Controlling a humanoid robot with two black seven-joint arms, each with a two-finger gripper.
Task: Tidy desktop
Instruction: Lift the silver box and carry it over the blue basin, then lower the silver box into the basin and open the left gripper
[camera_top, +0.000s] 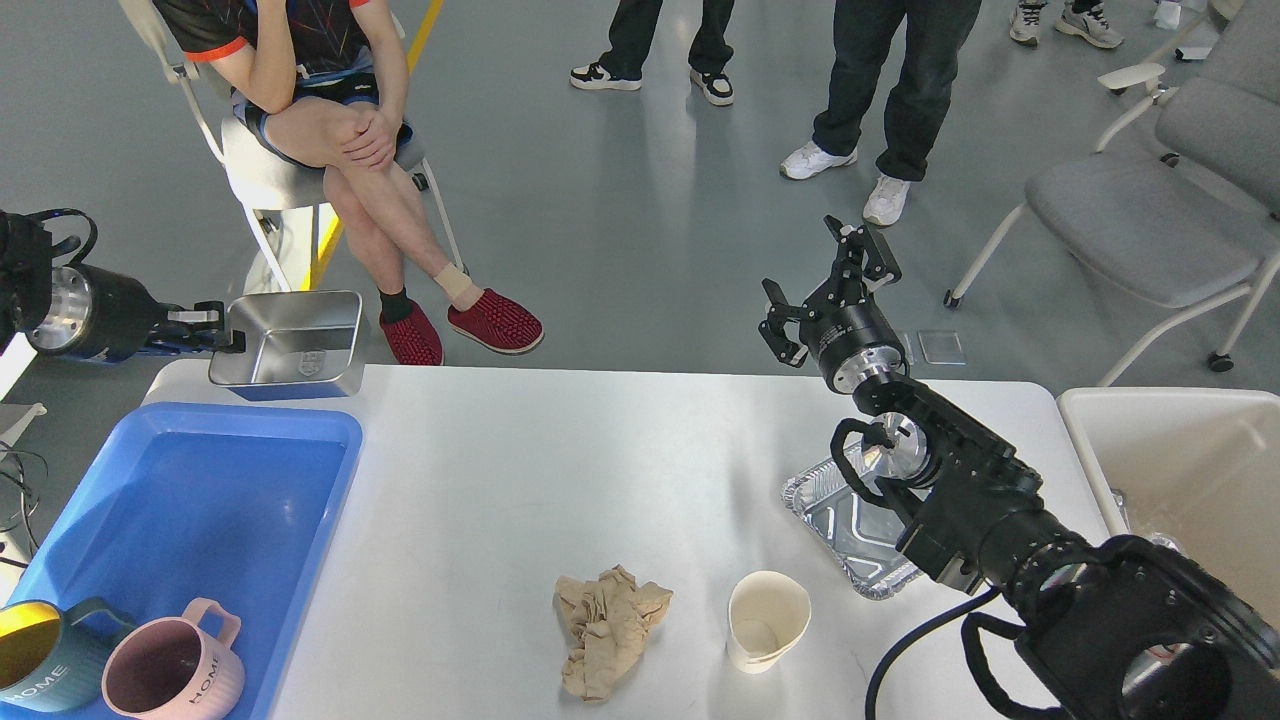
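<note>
Left gripper (215, 328) clamped on the rim of a square stainless-steel container (290, 350), held just above the far-left corner of the desktop (520, 470), a wide white rounded tabletop filling the lower view. Right gripper (825, 285) raised past the far edge, fingers spread, holding nothing. Under the right arm: a crinkled foil tray (835, 515). Near front: a dented white paper cup (766, 618) standing beside a crumpled brown paper napkin (605, 630). Left: blue plastic tray (200, 490) holding a pink mug (178, 668) and a teal mug (45, 655). Right: off-white bin (1190, 470).
</note>
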